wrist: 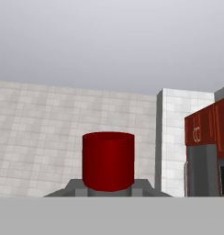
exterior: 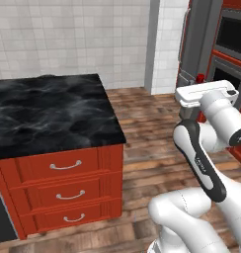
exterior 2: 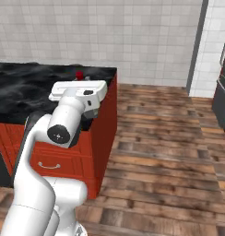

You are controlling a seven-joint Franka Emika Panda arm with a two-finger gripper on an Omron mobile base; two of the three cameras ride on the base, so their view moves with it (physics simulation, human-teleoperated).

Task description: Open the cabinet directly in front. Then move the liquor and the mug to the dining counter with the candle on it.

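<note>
Right now the gripper point(wrist: 108, 190) is shut narrow on a small red round thing point(wrist: 108, 160). The grey fingers point(wrist: 72, 187) sit close on each side of its bottom part. It is thin and has no pale inside showing, so I think it is the red cap of the liquor, not the mug. The rest of the bottle is hidden behind the hand. From the left base view, the red top pokes up just past the far edge of the white hand.

The hand is held high and flat, out in front of the robot, over the wood floor point(exterior 2: 165, 138). I think this is to keep the bottle standing up and safe from bumps while it is carried.

A black marble counter point(exterior: 53, 113) with red drawers point(exterior: 65, 168) is close by on the left. No candle shows on it, so I cannot tell if this is the dining counter.
</note>
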